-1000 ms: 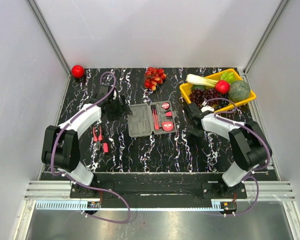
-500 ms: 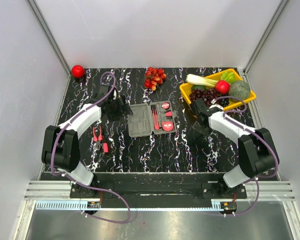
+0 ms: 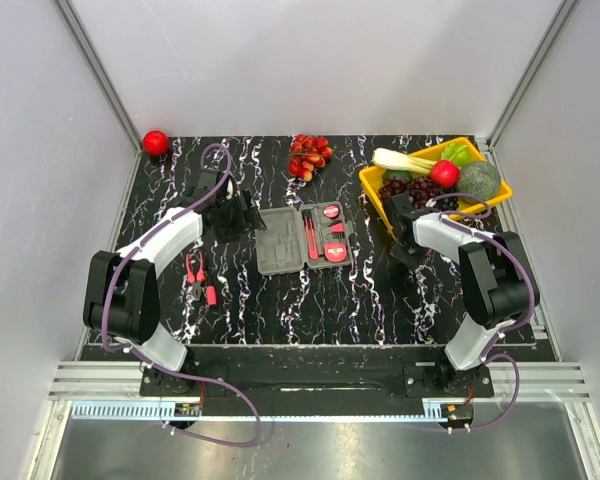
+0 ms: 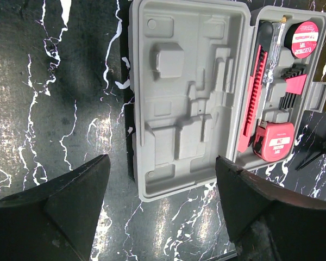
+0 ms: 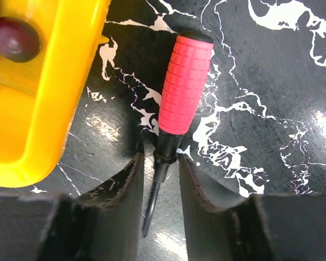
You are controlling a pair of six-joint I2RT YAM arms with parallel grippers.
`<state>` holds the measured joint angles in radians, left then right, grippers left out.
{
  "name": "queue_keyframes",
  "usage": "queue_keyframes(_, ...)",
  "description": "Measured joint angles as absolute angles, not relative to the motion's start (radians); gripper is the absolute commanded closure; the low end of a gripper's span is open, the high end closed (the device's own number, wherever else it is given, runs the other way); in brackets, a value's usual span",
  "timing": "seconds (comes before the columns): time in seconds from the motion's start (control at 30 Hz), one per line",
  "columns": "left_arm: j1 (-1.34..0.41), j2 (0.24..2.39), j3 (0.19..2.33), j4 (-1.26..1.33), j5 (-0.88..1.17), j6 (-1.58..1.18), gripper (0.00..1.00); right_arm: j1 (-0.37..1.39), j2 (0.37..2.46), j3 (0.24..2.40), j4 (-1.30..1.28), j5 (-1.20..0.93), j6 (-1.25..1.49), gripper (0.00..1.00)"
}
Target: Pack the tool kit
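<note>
My right hand (image 5: 161, 161) has shifted only a little beside the yellow tray (image 5: 54, 109), so I judge that picking up the screwdriver (image 5: 185, 81) is the step now. Only the right wrist view shows the screwdriver. It lies on the surface (image 5: 271, 81) just beside the tray, its black neck between my fingers, and I cannot tell if they already press. My left hand (image 4: 162, 163) hangs wide open above the open case. The pliers (image 3: 195, 275) appear only from above.

We are in a robot lab cell: white panels (image 3: 310, 60) across the top, aluminium rails (image 3: 98, 70) at the corners, black marbled table (image 3: 310, 300).
</note>
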<state>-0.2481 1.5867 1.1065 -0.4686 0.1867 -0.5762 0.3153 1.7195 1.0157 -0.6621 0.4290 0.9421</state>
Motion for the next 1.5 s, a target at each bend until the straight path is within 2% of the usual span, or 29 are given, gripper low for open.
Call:
queue_keyframes(0.13, -0.248, 1.587, 1.106, -0.469, 0.186, -0.576, 0.18, 0.314, 1.721, 1.017, -0.659, 0.437, 0.944, 0.73)
queue_keyframes(0.27, -0.248, 1.587, 1.107, -0.477, 0.186, -0.576, 0.19, 0.313, 1.722, 1.017, -0.663, 0.438, 0.947, 0.88)
queue_keyframes(0.33, -0.248, 1.586, 1.109, -0.484, 0.185, -0.575, 0.19, 0.313, 1.722, 1.017, -0.666, 0.439, 0.952, 1.00)
queue_keyframes(0.6, -0.248, 1.528, 1.113, -0.508, 0.180, -0.561, 0.18, 0.313, 1.667, 1.017, -0.733, 0.444, 0.975, 1.00)
queue_keyframes(0.83, -0.248, 1.494, 1.113, -0.511, 0.205, -0.562, 0.18, 0.360, 1.383, 1.101, -0.817, 0.442, 0.957, 1.00)
queue_keyframes(0.97, -0.248, 1.494, 1.113, -0.512, 0.225, -0.567, 0.18, 0.433, 1.324, 1.199, -0.763, 0.374, 0.865, 1.00)
queue_keyframes(1.1, -0.248, 1.494, 1.122, -0.510, 0.266, -0.567, 0.18, 0.491, 1.391, 1.254, -0.630, 0.223, 0.709, 1.00)
queue_keyframes(1.3, -0.247, 1.529, 1.212, -0.510, 0.306, -0.561, 0.21, 0.532, 1.673, 1.378, -0.498, -0.018, 0.516, 1.00)
queue_keyframes(1.5, -0.247, 1.603, 1.296, -0.476, 0.323, -0.575, 0.29, 0.548, 1.898, 1.544, -0.459, -0.181, 0.405, 1.00)
